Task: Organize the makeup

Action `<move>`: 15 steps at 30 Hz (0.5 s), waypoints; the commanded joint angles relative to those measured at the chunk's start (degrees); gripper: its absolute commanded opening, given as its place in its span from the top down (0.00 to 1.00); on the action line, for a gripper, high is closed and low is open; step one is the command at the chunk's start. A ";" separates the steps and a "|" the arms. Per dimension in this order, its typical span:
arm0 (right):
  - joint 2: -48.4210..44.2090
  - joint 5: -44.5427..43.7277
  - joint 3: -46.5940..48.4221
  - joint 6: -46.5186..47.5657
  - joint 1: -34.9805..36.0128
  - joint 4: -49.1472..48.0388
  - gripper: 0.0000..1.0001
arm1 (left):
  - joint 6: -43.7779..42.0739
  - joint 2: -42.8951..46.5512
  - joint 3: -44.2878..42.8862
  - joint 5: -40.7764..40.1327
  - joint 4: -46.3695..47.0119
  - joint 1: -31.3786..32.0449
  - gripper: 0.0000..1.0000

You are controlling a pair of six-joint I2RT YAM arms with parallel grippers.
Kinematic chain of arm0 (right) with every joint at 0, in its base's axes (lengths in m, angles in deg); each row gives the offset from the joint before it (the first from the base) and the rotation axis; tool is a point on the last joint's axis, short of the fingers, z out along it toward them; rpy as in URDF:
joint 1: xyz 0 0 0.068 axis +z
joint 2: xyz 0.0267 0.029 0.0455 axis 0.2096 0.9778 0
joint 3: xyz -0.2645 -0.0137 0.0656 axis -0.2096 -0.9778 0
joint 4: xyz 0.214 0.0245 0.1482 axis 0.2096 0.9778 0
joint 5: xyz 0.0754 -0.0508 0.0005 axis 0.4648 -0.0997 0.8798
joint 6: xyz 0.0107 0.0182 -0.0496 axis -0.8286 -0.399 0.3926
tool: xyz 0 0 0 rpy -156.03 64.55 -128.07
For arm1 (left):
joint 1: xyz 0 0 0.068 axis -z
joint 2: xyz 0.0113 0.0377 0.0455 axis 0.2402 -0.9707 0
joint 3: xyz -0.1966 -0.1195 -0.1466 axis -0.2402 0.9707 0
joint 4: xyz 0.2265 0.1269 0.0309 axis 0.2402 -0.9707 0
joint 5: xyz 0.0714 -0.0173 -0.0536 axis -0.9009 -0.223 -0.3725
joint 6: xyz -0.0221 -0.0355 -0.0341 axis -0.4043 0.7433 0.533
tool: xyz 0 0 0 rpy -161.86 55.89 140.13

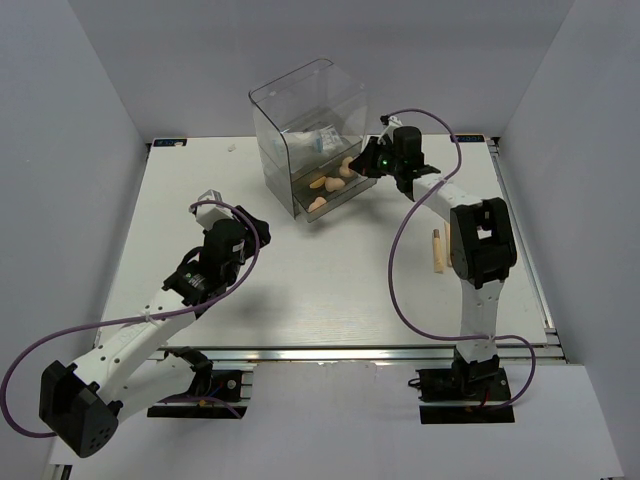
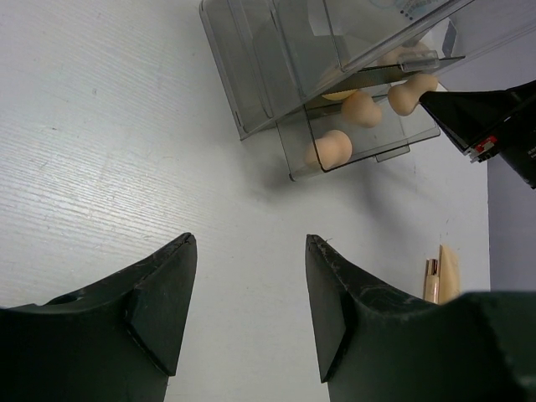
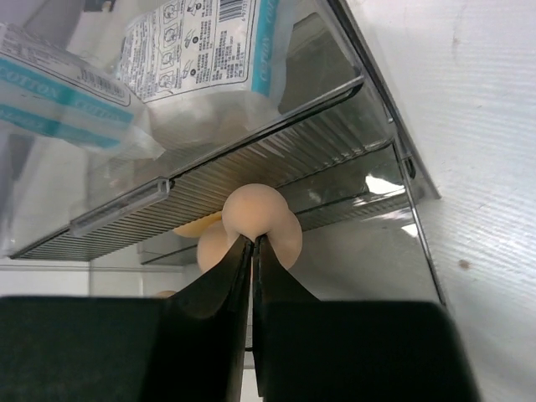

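Note:
My right gripper reaches into the pulled-out lower drawer of the clear box and is shut on a peach sponge, which bulges around the fingertips. Behind it lies another sponge. From above, the right gripper sits at the drawer's right end, and two sponges lie further left in the drawer. Two blue-printed sachets rest in the compartment above. A beige stick lies on the table beside the right arm. My left gripper hangs open over bare table.
The white table has walls on three sides. The drawer box stands at the back centre, its lower drawer sticking out toward the arms. Purple cables loop beside both arms.

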 commanded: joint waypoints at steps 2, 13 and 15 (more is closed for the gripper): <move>-2.43 1.06 -1.20 -10.03 -0.68 -1.59 0.92 | 0.67 1.74 -1.25 -0.05 -0.97 -0.20 0.36; -0.93 -0.08 -1.12 -9.61 -0.86 -0.18 0.54 | 1.11 2.01 -1.60 -0.14 -1.67 -0.11 0.36; -1.46 -0.26 -0.68 -8.81 -1.04 -0.18 0.54 | 1.19 1.83 -1.60 0.04 -1.50 -0.11 0.36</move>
